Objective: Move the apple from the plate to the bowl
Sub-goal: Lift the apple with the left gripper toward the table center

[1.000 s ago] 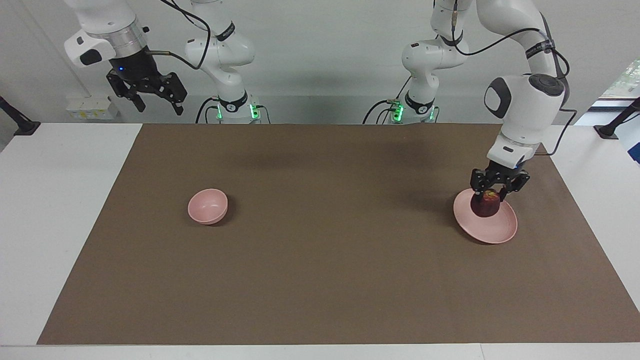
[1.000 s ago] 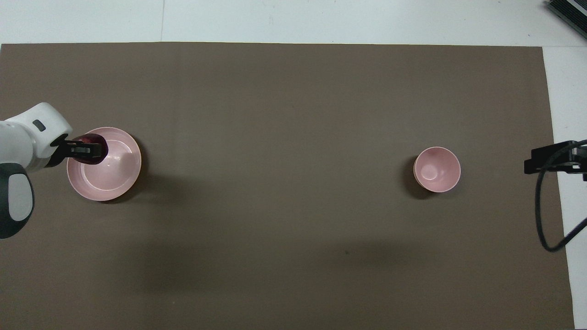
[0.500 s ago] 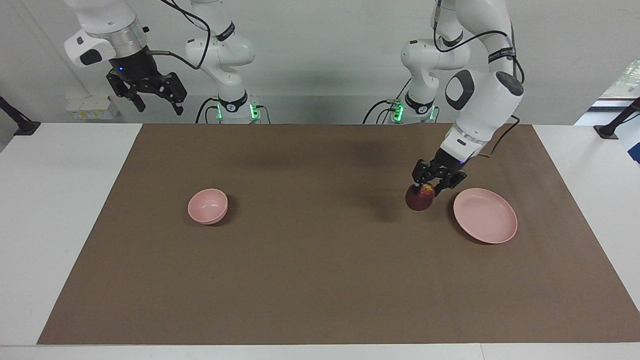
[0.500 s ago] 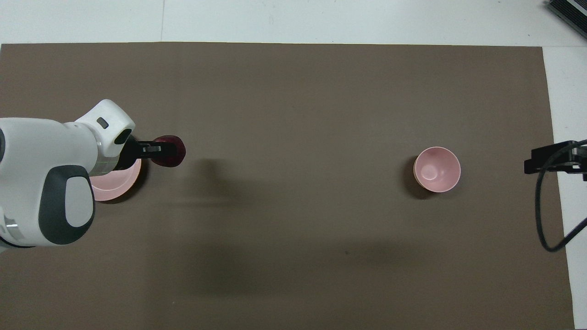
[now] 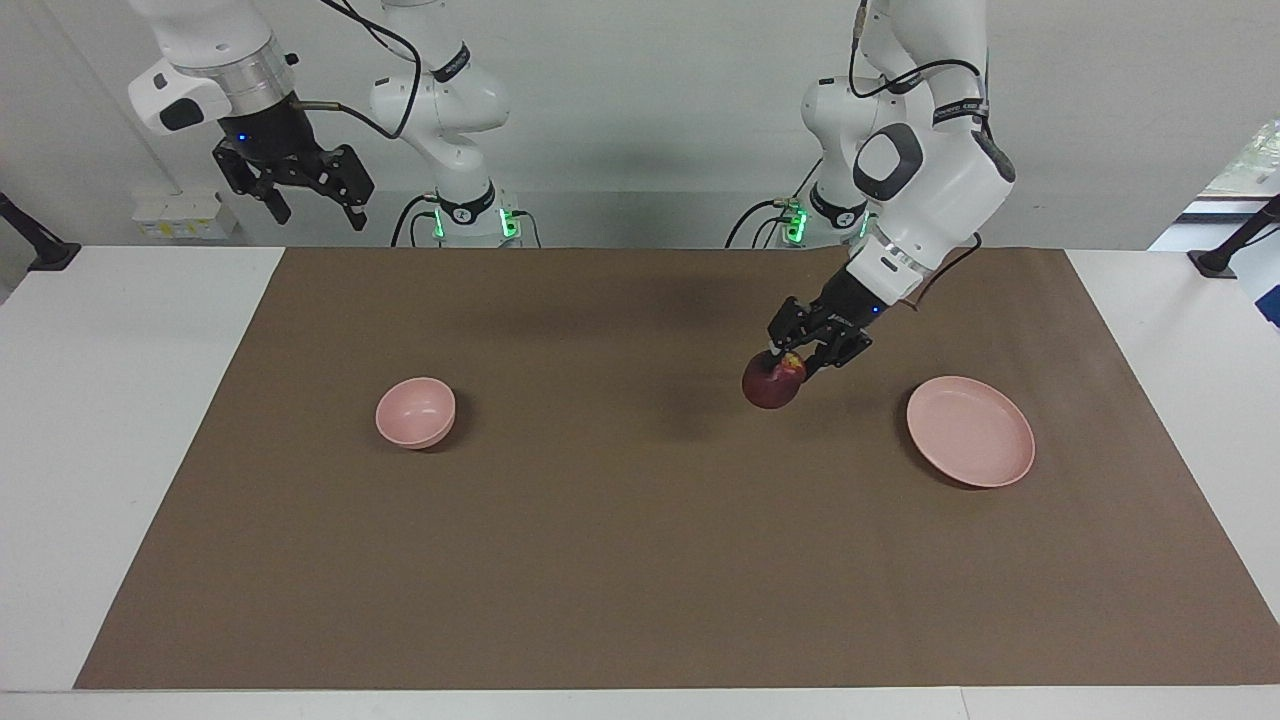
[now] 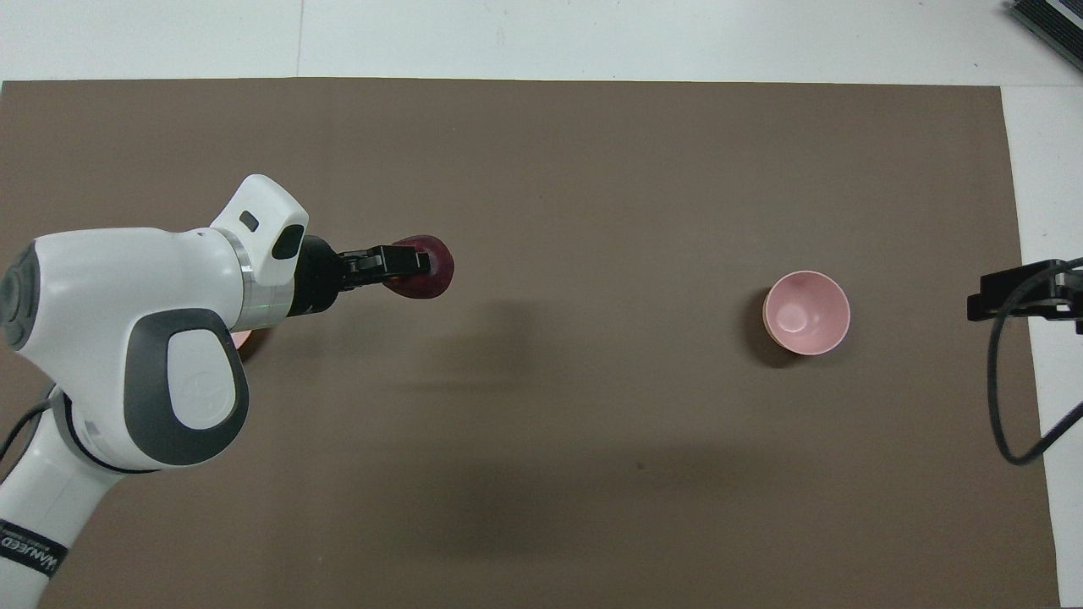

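**Apple carried in the air between plate and bowl**

The left gripper was closed on the apple, with its fingers pinching the top part of the fruit around the stem dimple, so the apple hung below the fingertips. It was held clear of the brown mat; a soft shadow lay on the mat under it, which suggested that it was lifted and not dragged. The apple was over the mat between the plate and the bowl, closer to the plate. A grip from above was probably chosen because the bowl is only a little wider than the apple, and so the fruit can be lowered straight into it.

The plate was empty, at the left arm's end of the table. The bowl stood empty, toward the right arm's end, well apart from the apple.

The left arm reached out from its base with the wrist tilted, so the gripper pointed down and slanted toward the bowl. In the overhead view the forearm covered most of the plate.

The right gripper waited with its fingers spread open and holding nothing, raised high above the table edge at its own end.
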Motion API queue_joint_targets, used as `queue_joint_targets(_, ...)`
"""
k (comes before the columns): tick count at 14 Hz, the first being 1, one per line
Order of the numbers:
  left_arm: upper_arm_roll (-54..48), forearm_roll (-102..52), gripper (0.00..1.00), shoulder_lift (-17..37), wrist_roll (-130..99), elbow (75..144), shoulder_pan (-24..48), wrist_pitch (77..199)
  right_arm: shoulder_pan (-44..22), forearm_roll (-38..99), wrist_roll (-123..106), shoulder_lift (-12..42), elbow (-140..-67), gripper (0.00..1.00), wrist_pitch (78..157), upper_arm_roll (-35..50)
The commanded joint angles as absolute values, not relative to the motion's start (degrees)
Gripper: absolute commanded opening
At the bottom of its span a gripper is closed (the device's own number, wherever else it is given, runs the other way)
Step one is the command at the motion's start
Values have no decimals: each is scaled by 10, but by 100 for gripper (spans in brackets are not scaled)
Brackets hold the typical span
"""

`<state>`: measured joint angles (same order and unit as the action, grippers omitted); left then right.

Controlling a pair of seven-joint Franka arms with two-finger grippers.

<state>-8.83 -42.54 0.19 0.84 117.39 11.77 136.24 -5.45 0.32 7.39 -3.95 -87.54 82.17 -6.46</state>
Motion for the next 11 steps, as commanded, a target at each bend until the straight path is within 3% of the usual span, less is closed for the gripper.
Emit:
queue_joint_targets(1, -99, -475, 0, 18, 11, 1147, 127, 1389, -49, 11, 65, -50, -888, 100, 831, -62)
queue_joint_targets(11, -123, -626, 0, 11, 72, 1146, 127, 1391, -49, 11, 65, -50, -888, 100, 831, -62)
